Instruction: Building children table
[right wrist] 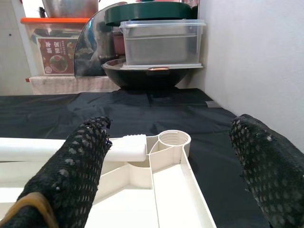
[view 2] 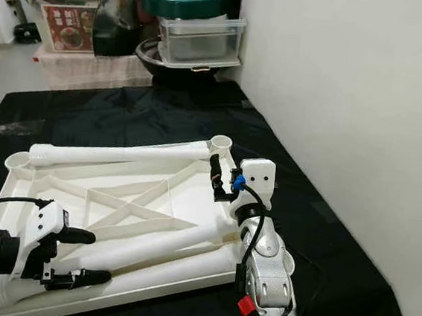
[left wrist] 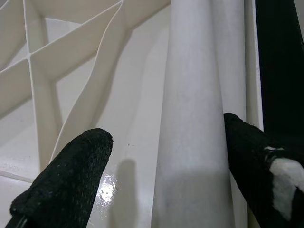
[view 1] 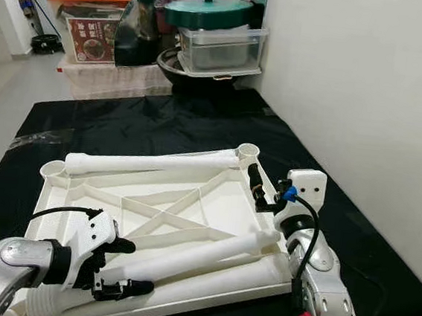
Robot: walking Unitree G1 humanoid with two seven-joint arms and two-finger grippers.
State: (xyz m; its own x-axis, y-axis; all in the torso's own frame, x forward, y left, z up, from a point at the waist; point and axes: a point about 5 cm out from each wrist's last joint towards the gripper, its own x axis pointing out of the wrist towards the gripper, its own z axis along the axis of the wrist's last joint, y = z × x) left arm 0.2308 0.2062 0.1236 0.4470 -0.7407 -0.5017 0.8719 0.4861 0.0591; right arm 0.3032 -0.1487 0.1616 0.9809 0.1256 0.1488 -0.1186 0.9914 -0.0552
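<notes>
Our left gripper (view 1: 122, 267) has its two black fingers (left wrist: 71, 178) spread wide, one on each side of a white table leg (view 1: 194, 255) that lies slanting across the upturned white tabletop (view 1: 214, 199); the fingers straddle the leg near its lower end and do not look pressed against it. Behind them our left arm reaches in low from the near left corner, wrist tilted well downward.

Our right gripper (view 1: 261, 193) is also parted wide and holds nothing, fingers pointing along the tabletop's right rim toward the round corner socket (right wrist: 174, 139). A second leg (view 1: 150, 163) lies along the far edge, its end just beside that socket. The tabletop rests ribs-up on a black cloth (view 1: 154, 123).
</notes>
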